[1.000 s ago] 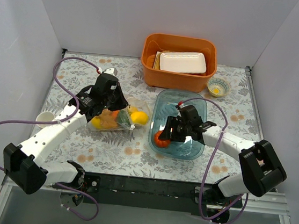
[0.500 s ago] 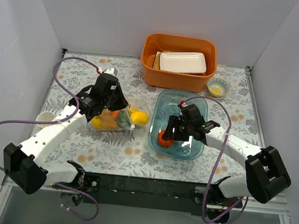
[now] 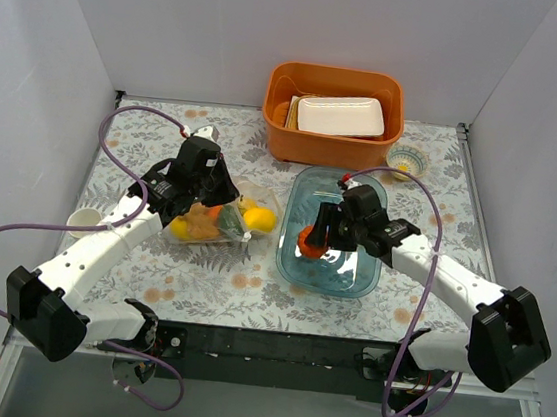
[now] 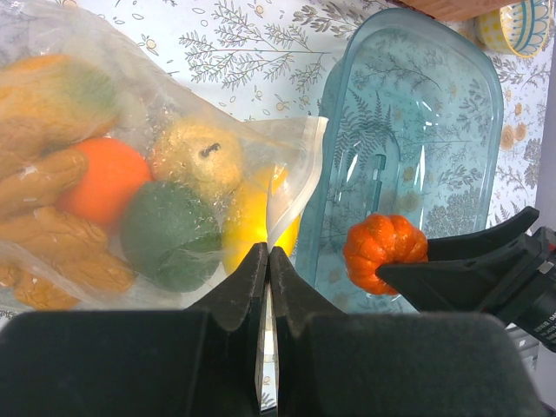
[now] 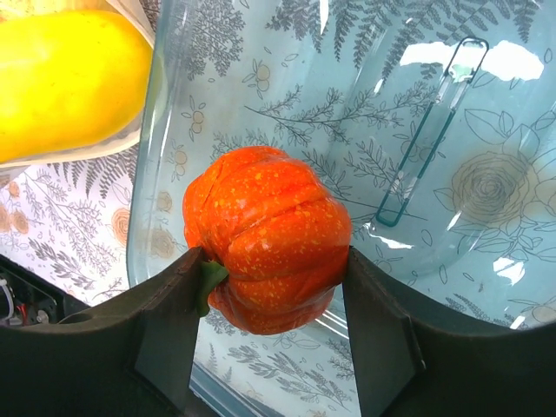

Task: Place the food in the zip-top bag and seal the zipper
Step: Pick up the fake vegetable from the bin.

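Observation:
The clear zip-top bag point(image 3: 219, 214) point(image 4: 130, 165) lies on the table left of the blue dish point(image 3: 355, 202), holding several toy foods: yellow, orange and green pieces. My left gripper point(image 3: 235, 193) point(image 4: 268, 261) is shut on the bag's mouth edge, where the whitish zipper strip point(image 4: 287, 187) rises from between the jaws. My right gripper point(image 3: 313, 241) point(image 5: 269, 287) is shut on the orange pumpkin point(image 3: 311, 239) point(image 5: 265, 234) point(image 4: 382, 252), lifted above the dish's left part. A yellow food point(image 5: 65, 78) point(image 3: 260, 219) sits at the bag's mouth.
An orange bin point(image 3: 331, 114) with a white tray point(image 3: 340, 115) stands at the back. A small patterned bowl point(image 3: 406, 162) is to its right. A white cup point(image 3: 84, 219) sits at the left beside my left arm.
My right gripper has lifted the pumpkin up off the dish floor and moved it slightly back. The left gripper and the bag have stayed still.

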`<state>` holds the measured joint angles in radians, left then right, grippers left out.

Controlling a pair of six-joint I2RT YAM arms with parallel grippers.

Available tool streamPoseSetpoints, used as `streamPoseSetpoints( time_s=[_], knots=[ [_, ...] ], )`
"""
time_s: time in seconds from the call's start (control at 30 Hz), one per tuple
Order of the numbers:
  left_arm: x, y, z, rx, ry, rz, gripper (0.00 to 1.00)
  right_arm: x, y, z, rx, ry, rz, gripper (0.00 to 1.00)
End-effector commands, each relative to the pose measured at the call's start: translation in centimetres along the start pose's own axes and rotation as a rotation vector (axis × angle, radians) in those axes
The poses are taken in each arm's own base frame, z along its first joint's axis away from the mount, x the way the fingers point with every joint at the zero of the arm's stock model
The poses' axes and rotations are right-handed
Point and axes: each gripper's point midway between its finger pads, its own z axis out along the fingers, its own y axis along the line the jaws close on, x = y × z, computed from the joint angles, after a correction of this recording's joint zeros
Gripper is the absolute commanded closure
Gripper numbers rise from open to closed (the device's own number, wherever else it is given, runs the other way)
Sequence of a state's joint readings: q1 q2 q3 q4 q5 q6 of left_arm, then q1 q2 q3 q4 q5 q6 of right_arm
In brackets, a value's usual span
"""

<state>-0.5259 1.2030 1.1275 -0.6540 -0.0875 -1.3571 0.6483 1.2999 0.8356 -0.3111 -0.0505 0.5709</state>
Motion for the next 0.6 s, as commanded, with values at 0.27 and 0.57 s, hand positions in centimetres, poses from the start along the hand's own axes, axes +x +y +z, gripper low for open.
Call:
streamPoseSetpoints(
  time_s=[0.27, 0.57],
  knots=[
    [-0.8, -1.1, -0.6, 0.04, -0.019, 0.014, 1.0, -5.5, 5.0, -1.2, -0.148, -0.116, -0.022, 0.62],
    [-0.9, -1.3, -0.9, 0.049, -0.02, 0.012, 1.0, -6.8, 7.2, -0.4, -0.236, -0.116, -0.02, 0.62]
  ],
)
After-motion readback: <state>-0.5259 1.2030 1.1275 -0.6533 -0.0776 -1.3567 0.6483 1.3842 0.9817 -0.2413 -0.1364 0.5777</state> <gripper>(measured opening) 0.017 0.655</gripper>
